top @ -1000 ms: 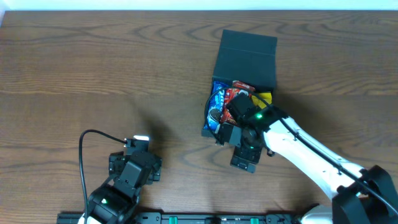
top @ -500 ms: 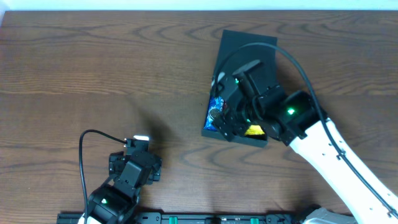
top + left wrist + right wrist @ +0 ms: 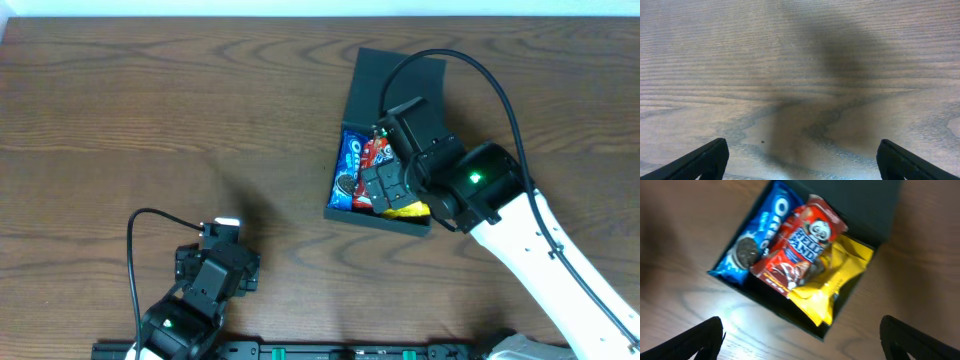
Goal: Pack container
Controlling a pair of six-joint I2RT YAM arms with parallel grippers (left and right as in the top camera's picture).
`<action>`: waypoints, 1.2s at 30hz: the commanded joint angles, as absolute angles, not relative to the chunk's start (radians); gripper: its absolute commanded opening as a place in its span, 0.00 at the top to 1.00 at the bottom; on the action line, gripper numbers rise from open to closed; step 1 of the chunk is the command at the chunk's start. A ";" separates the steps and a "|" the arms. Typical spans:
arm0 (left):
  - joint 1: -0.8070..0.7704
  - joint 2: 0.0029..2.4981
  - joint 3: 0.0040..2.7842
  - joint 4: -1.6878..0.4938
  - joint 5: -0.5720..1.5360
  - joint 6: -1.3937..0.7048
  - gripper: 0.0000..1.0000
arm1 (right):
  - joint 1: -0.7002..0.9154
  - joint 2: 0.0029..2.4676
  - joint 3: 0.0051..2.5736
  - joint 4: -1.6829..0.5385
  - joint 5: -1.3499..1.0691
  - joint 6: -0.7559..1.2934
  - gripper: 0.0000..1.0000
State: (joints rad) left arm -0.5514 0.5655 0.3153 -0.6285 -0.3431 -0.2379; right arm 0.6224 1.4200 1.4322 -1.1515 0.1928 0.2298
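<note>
Right, here is what I see on my screens:

- The container (image 3: 372, 82) sits right of the worktop's centre, nearer the far edge than the near one. It is a dark teal-green box, with its flap lid open and lying back toward the far edge.
- Four snack packets lie inside it, two of them red, side by side and overlapping.
- The blue packet (image 3: 757, 235) lies against the wall on the left-edge side. I read "OREO" in white letters on it, above a picture of a dark sandwich biscuit.
- One red packet (image 3: 800, 245) lies in the middle, partly over the blue one. It carries white block lettering and a round panda logo, and I read the lettering as "HELLO PANDA".
- The yellow packet (image 3: 840, 280) is on the right-edge side, tucked under that red one. Its lower end lies inside the container's near wall, and I find no legible print on it.
- The right gripper (image 3: 800, 325) hangs above the container. Its fingers are spread wide at the bottom corners of the wrist view and nothing is between them.
- The left gripper (image 3: 801, 150) is by the near edge, left of centre, well apart from the container. Its fingers are also spread wide and grasp nothing, with only wood-grain table (image 3: 150, 120) below.
</note>
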 commanded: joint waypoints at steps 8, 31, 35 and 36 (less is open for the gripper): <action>-0.548 0.561 0.316 -0.581 -0.414 -0.210 0.05 | 0.625 1.417 1.453 -1.333 0.260 0.361 0.01; -0.396 1.090 0.938 -0.512 -0.241 -0.189 0.05 | 0.649 1.257 1.265 -1.431 0.385 0.746 0.01; -0.344 1.278 1.174 -0.617 -0.161 -0.129 0.05 | 0.649 1.254 1.142 -1.363 0.413 0.805 0.01; -0.336 1.302 1.206 -0.632 -0.146 -0.111 0.05 | 0.649 1.254 1.116 -1.344 0.413 0.807 0.01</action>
